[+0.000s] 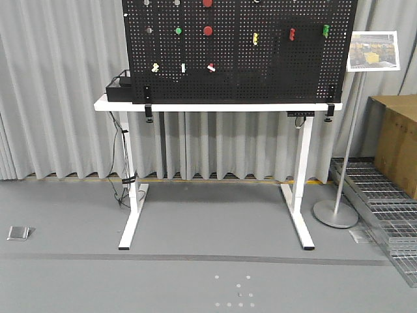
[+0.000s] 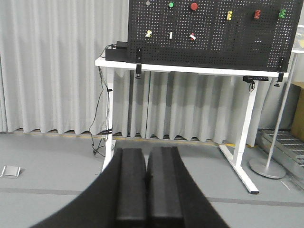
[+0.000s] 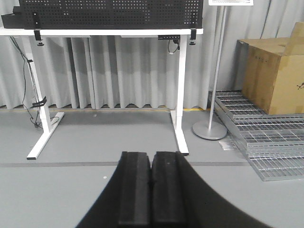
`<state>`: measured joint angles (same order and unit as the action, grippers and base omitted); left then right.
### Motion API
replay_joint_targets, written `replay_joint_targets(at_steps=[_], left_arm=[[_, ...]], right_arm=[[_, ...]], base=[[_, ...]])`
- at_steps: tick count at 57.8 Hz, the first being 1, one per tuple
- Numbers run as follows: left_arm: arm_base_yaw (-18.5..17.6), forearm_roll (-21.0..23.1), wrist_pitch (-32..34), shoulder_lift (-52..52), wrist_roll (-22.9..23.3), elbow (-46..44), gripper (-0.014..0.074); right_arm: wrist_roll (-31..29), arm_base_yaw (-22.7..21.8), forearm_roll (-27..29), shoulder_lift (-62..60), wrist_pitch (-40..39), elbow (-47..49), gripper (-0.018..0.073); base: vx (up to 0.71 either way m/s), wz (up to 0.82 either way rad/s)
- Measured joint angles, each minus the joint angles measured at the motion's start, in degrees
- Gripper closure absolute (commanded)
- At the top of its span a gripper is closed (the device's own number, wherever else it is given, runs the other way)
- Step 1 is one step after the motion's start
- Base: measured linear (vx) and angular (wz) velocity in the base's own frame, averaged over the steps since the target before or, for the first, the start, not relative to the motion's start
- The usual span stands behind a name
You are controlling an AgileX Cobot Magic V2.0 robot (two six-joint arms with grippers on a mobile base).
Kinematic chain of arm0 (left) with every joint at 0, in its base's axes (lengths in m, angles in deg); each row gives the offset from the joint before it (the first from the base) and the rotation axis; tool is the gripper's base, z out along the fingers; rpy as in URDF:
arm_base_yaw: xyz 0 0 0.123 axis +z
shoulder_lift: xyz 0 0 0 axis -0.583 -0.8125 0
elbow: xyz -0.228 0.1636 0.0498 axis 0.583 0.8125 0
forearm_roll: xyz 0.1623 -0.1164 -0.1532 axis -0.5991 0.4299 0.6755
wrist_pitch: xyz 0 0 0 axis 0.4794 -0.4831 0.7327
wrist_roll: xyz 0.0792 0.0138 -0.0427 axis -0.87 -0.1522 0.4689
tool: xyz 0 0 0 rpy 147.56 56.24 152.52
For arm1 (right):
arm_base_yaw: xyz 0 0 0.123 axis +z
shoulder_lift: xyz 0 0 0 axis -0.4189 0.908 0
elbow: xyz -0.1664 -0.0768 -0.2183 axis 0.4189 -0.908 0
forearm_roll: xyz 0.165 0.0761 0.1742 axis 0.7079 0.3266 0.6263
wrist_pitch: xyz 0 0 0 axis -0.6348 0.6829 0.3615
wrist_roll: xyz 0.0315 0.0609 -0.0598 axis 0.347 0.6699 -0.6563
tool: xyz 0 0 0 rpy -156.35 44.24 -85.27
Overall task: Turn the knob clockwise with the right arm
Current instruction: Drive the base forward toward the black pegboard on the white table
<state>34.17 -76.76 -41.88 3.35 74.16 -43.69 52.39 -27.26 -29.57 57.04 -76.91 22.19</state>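
A black pegboard (image 1: 241, 72) stands on a white table (image 1: 215, 105), far ahead of me. It carries a round red knob (image 1: 208, 30), a second red one (image 1: 207, 2) at the top edge, and small green, yellow, white and red parts. The board (image 2: 209, 42) and the red knob (image 2: 194, 6) also show in the left wrist view. The right wrist view shows only the board's lower edge (image 3: 111, 12). My left gripper (image 2: 146, 154) and right gripper (image 3: 151, 156) are shut, empty and low over the floor, well short of the table.
A sign stand with a round base (image 1: 335, 212) is right of the table. A cardboard box (image 1: 396, 140) sits on metal grating (image 1: 384, 195) at the far right. A black box (image 1: 119, 88) with cables is on the table's left end. Grey curtains hang behind.
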Motion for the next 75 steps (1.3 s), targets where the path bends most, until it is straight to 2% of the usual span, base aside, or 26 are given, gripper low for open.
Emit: replay_joint_targets(at_steps=[47, 75], left_arm=[[0.0, 0.0, 0.0, 0.0, 0.0, 0.0, 0.0603], [0.0, 0.0, 0.0, 0.0, 0.0, 0.0, 0.0603]], right_arm=[[0.0, 0.0, 0.0, 0.0, 0.0, 0.0, 0.0568], [0.0, 0.0, 0.0, 0.0, 0.0, 0.0, 0.0568]], base=[[0.01, -0.01], [0.26, -0.04]])
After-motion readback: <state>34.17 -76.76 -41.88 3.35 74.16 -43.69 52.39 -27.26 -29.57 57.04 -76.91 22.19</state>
